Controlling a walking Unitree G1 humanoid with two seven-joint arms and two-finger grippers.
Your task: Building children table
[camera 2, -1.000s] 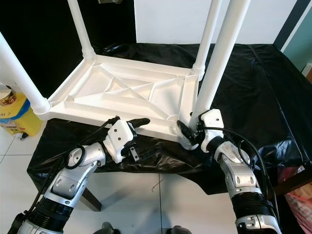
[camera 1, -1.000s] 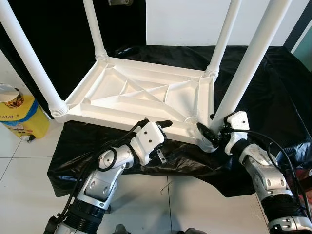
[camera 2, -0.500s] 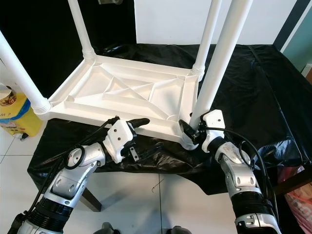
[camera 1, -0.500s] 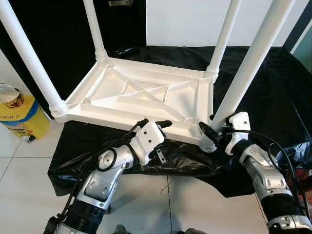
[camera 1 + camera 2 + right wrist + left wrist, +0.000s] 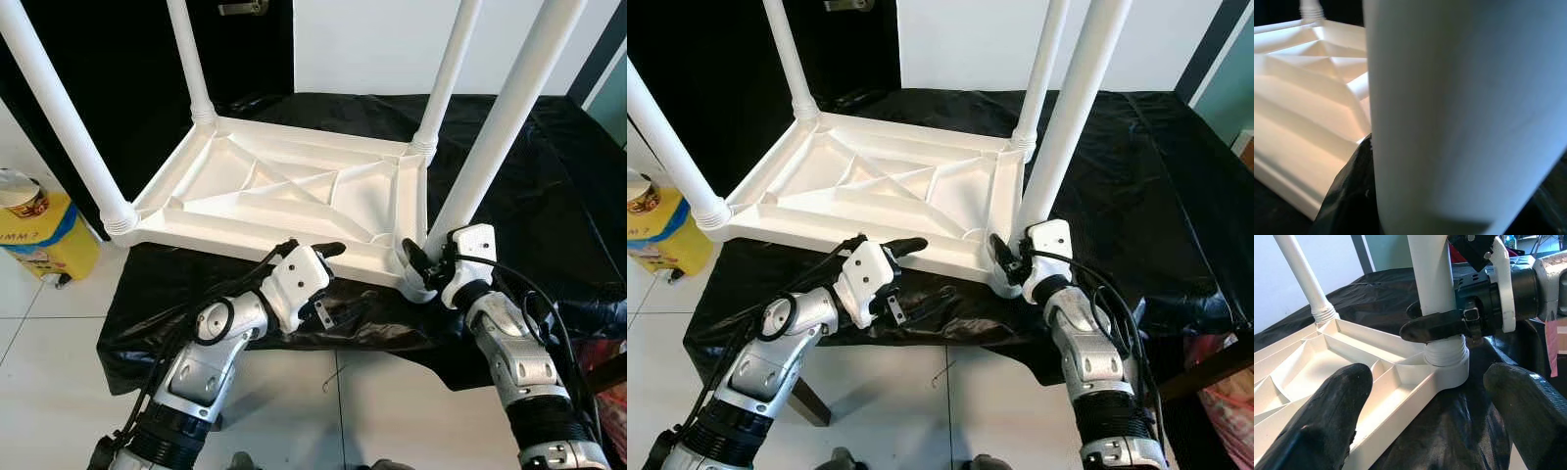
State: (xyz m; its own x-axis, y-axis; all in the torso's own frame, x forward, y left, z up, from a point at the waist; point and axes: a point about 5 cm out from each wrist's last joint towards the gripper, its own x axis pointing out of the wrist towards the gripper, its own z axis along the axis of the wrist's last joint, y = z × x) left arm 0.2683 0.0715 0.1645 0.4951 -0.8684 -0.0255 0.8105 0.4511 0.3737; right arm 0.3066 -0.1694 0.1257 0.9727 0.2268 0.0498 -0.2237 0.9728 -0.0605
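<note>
A white plastic children's table lies upside down on a black cloth, its legs pointing up. My right gripper is shut on the near-right leg just above its threaded base; the left wrist view shows one black finger curled round that leg. In the right wrist view the leg stands very close. My left gripper is open at the tabletop's front edge, one finger over the tabletop and the other out in front of it. Its two fingers straddle that edge in the left wrist view.
The black cloth covers a low support and hangs over its front edge. A yellow container with a lid stands on the white tile floor at the left. A pink bag sits at the lower right. Behind are a dark panel and a white wall.
My right forearm has swung slightly left, closer to the table corner, while its gripper stays on the leg base. The left arm and the table have not moved.
</note>
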